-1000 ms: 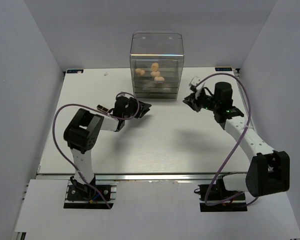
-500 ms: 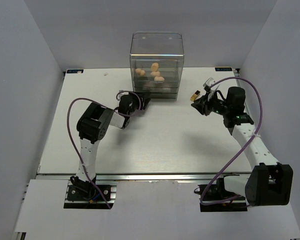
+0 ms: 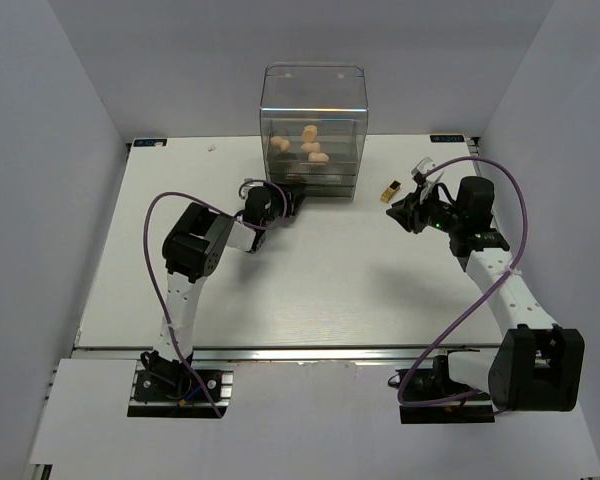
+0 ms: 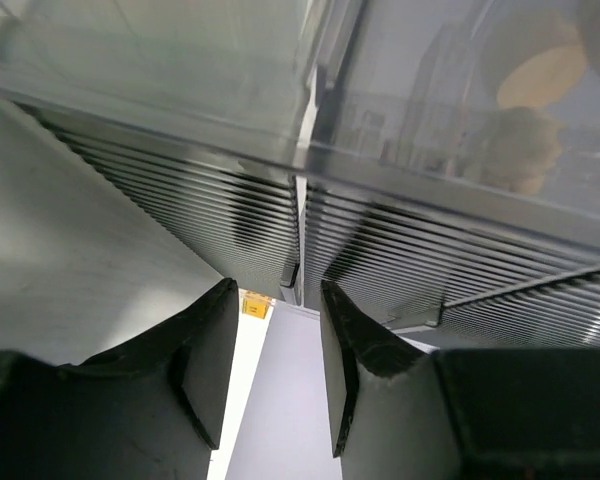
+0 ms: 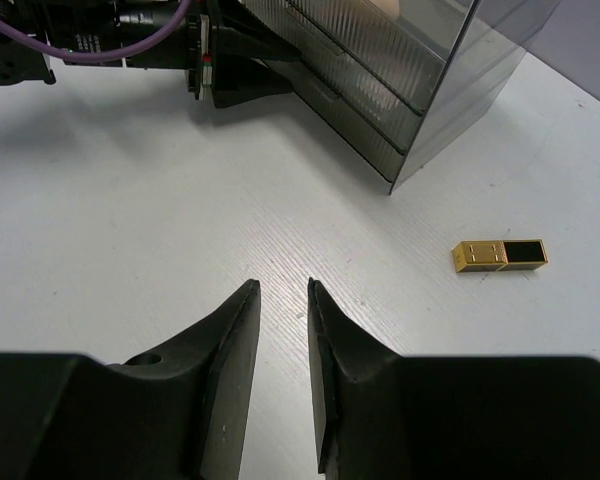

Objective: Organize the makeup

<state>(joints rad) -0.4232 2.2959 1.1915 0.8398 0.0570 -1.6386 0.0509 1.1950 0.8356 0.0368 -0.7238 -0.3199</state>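
Peach sponges (image 3: 309, 133) lie in the upper part of the clear drawer box (image 3: 314, 85); two of them show through its wall in the left wrist view (image 4: 525, 140). One black-and-gold lipstick tube (image 3: 390, 190) lies on the table right of the box and also shows in the right wrist view (image 5: 500, 255). My left gripper (image 3: 286, 200) is open and empty, its jaws (image 4: 278, 290) right at the ribbed lower drawer fronts, around a small handle (image 4: 290, 275). My right gripper (image 3: 405, 210) is open and empty over bare table (image 5: 282, 285), just off the tube. The packets and the other tube are out of view.
The drawer box (image 5: 400, 70) stands at the back middle of the white table (image 3: 310, 290). Grey walls close in the left, right and back. The left gripper (image 5: 230, 70) shows in the right wrist view beside the box's lower drawers.
My right gripper has drawn back to the right. My left gripper has moved up to the lower drawers.
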